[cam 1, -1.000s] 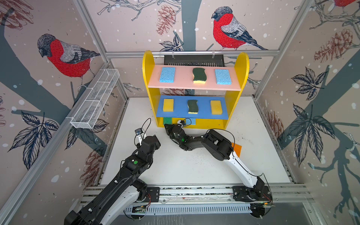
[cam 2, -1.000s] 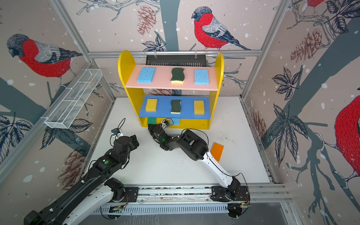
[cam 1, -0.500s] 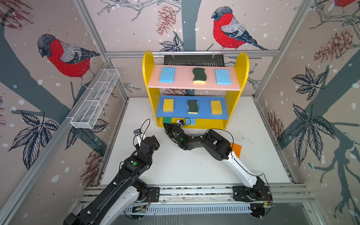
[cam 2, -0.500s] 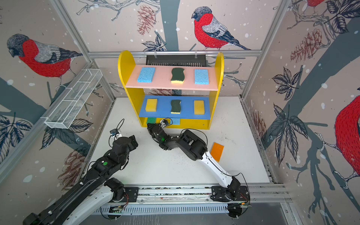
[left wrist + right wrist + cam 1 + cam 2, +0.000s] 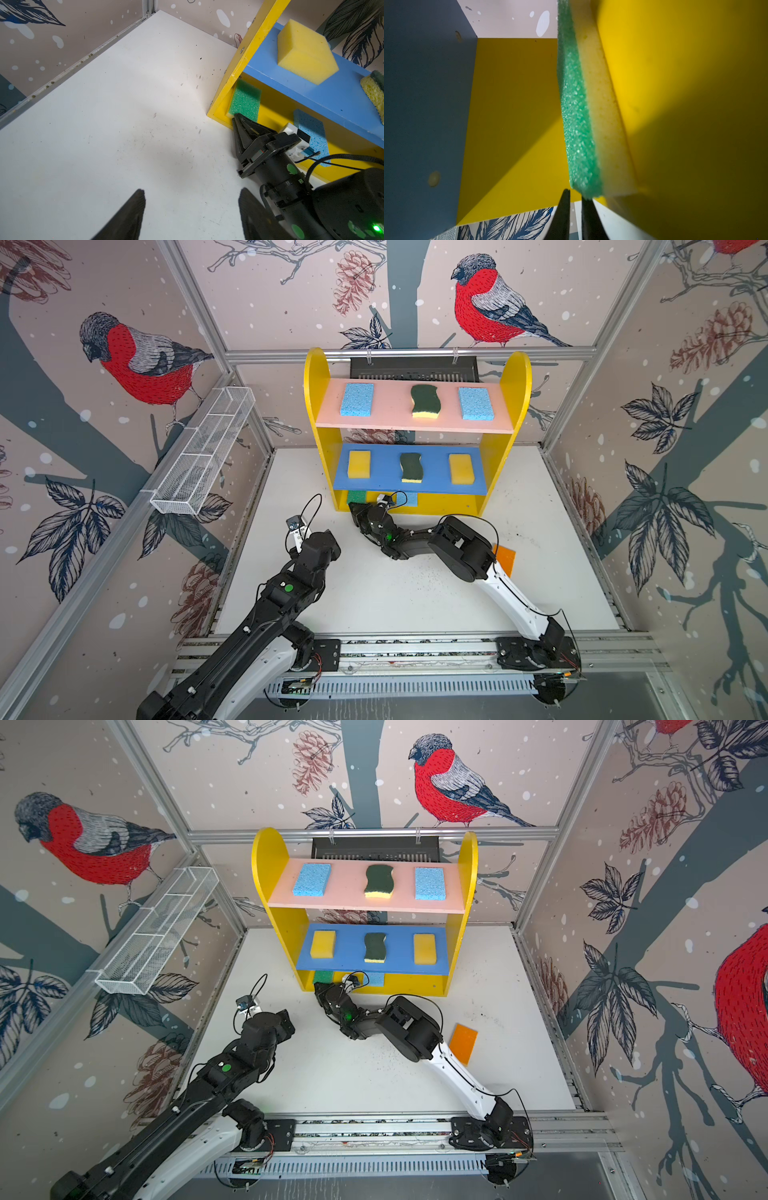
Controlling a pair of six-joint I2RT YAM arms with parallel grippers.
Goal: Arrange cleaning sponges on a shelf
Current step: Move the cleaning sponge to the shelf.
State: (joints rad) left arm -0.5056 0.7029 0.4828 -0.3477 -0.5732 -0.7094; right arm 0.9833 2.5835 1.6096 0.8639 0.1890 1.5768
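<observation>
1. The shelf [image 5: 515, 381] stands at the middle of the counter's [image 5: 415, 597] far edge.
2. Its pink top board carries the first light blue sponge [image 5: 356, 400] at the left end. The upper wavy sponge [image 5: 424, 400] sits in the middle and the second light blue sponge [image 5: 476, 403] at the right end.
3. The blue middle board has the left yellow sponge [image 5: 359, 464], the lower wavy sponge [image 5: 411, 467] and the right yellow sponge [image 5: 461, 468], in that order.
4. On the yellow bottom board the green sponge [image 5: 246, 99] lies at the left end, beside the side panel. The third light blue sponge [image 5: 309, 128] lies nearer the middle, partly hidden behind the right wrist.
5. The right jaws reach low to that board's front edge, pinched almost together with nothing between them. Their tips are right at the green sponge's near edge; I cannot tell whether they touch it.
6. The left jaws hang over the counter's left half, spread wide and empty.
7. The orange sponge [image 5: 463, 1042] lies flat on the counter toward its right edge, just beside the right arm [image 5: 461, 549].
</observation>
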